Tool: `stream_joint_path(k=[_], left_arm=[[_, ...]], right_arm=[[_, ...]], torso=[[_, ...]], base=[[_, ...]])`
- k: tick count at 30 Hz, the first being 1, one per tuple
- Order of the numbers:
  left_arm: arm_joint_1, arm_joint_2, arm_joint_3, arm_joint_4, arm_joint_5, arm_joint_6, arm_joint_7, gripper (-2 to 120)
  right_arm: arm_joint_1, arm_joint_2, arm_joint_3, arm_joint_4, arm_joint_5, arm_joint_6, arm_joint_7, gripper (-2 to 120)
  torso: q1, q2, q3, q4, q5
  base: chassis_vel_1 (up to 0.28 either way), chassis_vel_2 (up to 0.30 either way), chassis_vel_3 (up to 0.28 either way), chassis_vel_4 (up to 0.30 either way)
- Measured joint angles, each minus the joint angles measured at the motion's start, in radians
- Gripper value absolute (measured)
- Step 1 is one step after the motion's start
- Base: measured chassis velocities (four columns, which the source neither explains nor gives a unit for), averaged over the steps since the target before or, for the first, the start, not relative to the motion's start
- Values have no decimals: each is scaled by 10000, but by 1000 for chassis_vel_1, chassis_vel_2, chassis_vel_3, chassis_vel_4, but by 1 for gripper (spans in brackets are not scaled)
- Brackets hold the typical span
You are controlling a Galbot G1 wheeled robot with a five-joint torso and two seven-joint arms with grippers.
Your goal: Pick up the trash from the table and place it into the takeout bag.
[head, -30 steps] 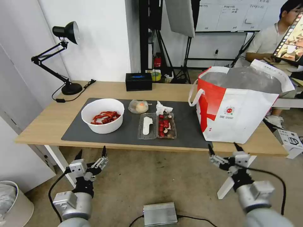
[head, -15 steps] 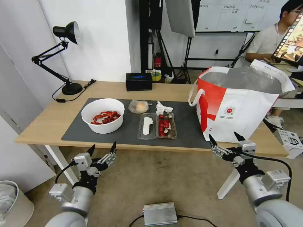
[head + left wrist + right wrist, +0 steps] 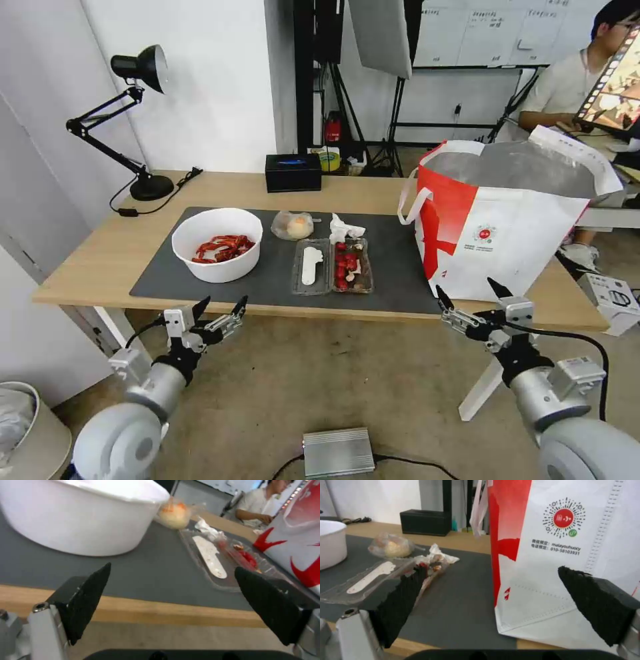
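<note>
Both the left gripper [image 3: 219, 307] and right gripper [image 3: 469, 293] are held spread apart, empty, just in front of the tabletop [image 3: 93, 257] edge. The bowl [image 3: 217, 244] is probably best approached from above its rim, so nothing is spilled.

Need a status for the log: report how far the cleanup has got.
Nothing is bagged yet. The bowl, tray, food bag and tissue all sit on the mat. Left gripper and right gripper hang open, empty, before the table edge. All four remain.
</note>
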Motion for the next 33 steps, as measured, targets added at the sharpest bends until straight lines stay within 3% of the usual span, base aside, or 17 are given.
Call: stream_joint_path(k=[7,10,11,14,24,33], left_arm=[[-1366,688,724,431,-2118,420,-255,100],[-2006,866,1048,-11,-3820,861,-1031,100],[-2006,866,1048,-11,-3820,861,-1031,100],[-2476,838,1621,-266,-5106,1123,-1676,100],[-4019,749,3538,337,-6322,1521,-2146,100],[-4649,-6,4082,236,-7522,1528,-3678,100]], right_arm=[[103,19,-9,-102,24,-89,29,100],[127,17,22,-160,23,-157,53,100],[127,17,22,-160,23,-157,53,100],[151,55,57,-247,14,-165,109,100],[128,50,120,-390,-36,-165,244,100],[112,71,219,-552,-66,-124,294,100]], torso=[[1,0,0,-1,1],[0,0,0,-1,4],[0,0,0,-1,4],[1,0,0,0,4],[1,0,-1,-1,4],[0,0,-1,0,3]], base=[[0,0,0,0],[0,0,0,0],[0,0,0,0],[0,0,0,0],[0,0,0,0],[0,0,0,0]])
